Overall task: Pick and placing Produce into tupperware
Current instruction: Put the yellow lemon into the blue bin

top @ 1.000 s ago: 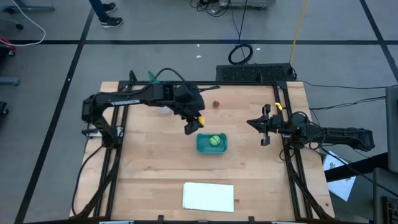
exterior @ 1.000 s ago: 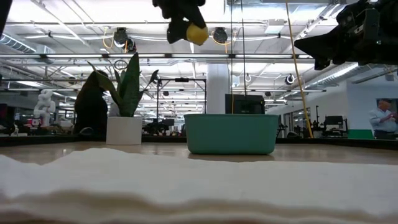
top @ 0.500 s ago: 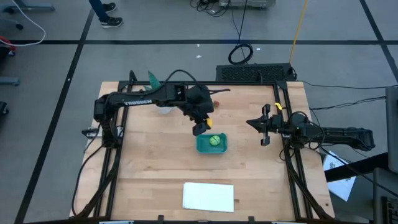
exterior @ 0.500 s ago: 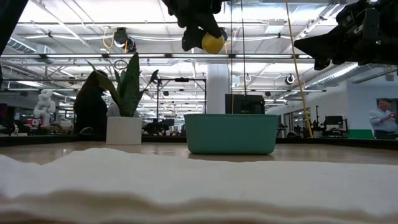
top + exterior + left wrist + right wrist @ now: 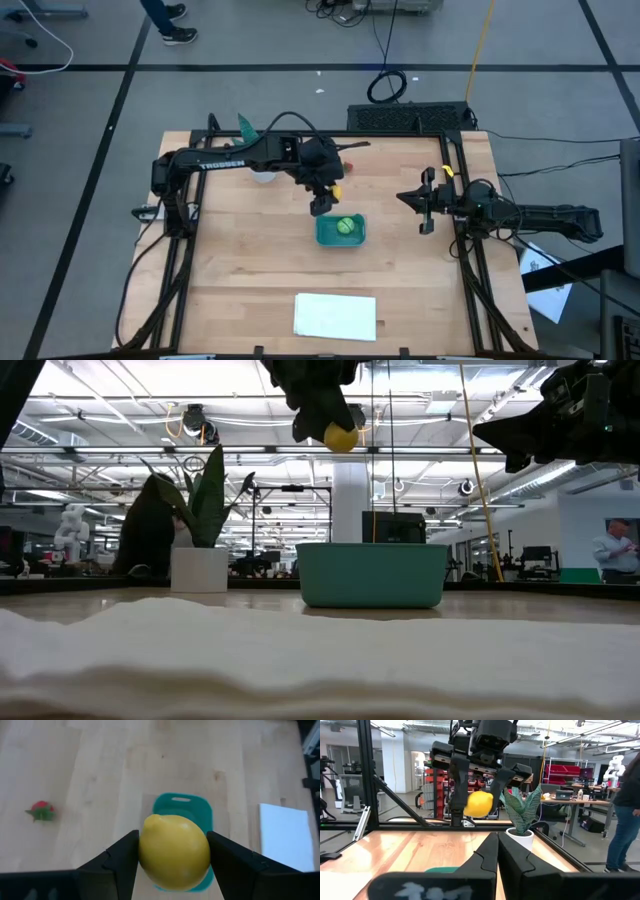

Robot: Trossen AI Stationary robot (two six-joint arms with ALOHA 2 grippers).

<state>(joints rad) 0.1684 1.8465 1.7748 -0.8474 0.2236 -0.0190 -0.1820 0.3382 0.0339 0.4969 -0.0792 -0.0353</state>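
Note:
A yellow lemon-like piece (image 5: 174,851) hangs in the air with my left gripper (image 5: 173,840) holding it, just off the far left corner of the teal tupperware (image 5: 341,232). A light green ball (image 5: 345,226) lies inside the tupperware. A tiny dark red piece (image 5: 41,811) rests on the wood further back. In the low view the lemon (image 5: 340,437) is well above the tupperware (image 5: 371,574). My right gripper (image 5: 426,203) waits shut at the table's right side. My left gripper pinches the lemon's two opposite sides (image 5: 145,851) between its two fingers (image 5: 122,855). The fingers slant down from the table's far left. The lemon is lifted clear, high above the table and the tupperware's rim.
A potted green plant (image 5: 195,520) stands at the table's far left. A flat white sheet (image 5: 335,315) lies near the front edge. A person (image 5: 625,805) stands in the room beyond the table. Bare wood surrounds the tupperware.
My left gripper has carried the lemon toward the table's right edge and slightly down, nearer the tupperware, and is still moving. The lemon stays pinched and clear of everything.

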